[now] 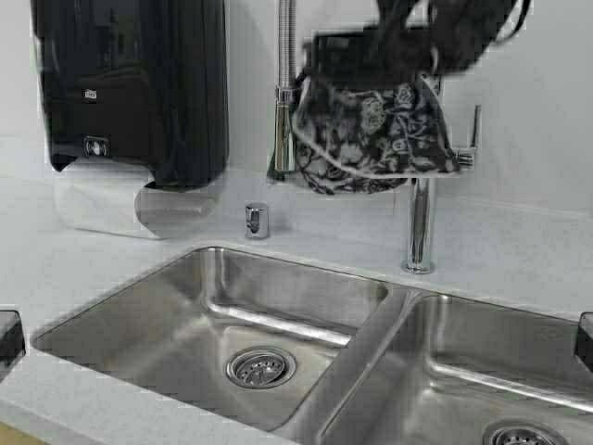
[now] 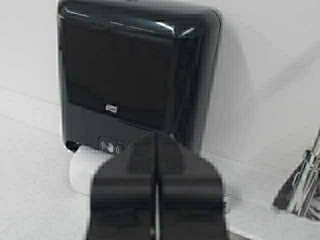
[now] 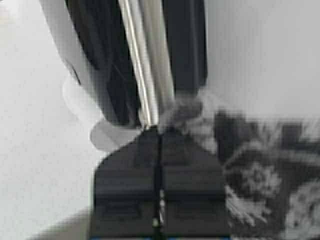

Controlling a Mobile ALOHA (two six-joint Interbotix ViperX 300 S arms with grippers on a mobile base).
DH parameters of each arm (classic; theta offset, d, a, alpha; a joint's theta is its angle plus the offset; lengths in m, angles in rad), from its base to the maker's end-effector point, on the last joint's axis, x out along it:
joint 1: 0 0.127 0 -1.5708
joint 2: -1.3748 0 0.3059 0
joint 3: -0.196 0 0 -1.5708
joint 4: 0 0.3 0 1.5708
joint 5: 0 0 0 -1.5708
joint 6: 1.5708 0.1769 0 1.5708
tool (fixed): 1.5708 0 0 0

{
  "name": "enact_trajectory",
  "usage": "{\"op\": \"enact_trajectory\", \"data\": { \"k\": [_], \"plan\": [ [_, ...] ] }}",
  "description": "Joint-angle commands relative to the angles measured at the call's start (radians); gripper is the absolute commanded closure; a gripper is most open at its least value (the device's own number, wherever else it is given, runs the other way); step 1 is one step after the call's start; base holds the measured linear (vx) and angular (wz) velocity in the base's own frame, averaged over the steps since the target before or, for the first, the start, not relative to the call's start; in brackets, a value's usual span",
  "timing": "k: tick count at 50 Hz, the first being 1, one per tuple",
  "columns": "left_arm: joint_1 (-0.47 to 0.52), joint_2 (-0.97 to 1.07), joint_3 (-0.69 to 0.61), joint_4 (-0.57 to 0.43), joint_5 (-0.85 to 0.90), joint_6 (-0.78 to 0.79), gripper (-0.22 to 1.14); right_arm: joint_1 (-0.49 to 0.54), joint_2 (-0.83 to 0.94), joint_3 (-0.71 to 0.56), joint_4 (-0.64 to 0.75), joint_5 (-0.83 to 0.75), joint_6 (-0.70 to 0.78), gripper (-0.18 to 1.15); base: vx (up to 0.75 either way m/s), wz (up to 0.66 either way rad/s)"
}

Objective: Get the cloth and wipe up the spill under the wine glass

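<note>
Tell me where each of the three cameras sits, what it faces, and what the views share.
High: above and behind, facing the double sink, faucet and draped cloth; right gripper visible.
Left wrist: behind the shut left gripper, facing the towel dispenser.
Right wrist: behind the shut right gripper, at the cloth.
Shared: all show the dispenser; high and right wrist, the cloth.

We see the left gripper (image 2: 156, 192), fingers pressed together, facing a black wall-mounted paper towel dispenser (image 2: 135, 80) at twelve o'clock. White paper (image 2: 82, 167) hangs beneath it; a chrome faucet (image 2: 302, 192) gleams at three o'clock.
</note>
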Motion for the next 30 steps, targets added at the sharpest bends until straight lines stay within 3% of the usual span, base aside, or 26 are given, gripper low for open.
{"op": "enact_trajectory", "data": {
  "k": [1, 30],
  "plan": [
    [0.000, -0.015, -0.002, 0.002, -0.003, 0.002, 0.89, 0.003, -0.127, -0.037, -0.005, 0.094, -0.003, 0.91, -0.03, 0.00],
    [0.000, -0.025, 0.002, -0.002, -0.003, -0.008, 0.89, 0.032, -0.339, -0.218, -0.057, 0.268, -0.003, 0.91, -0.08, 0.00]
  ]
}}
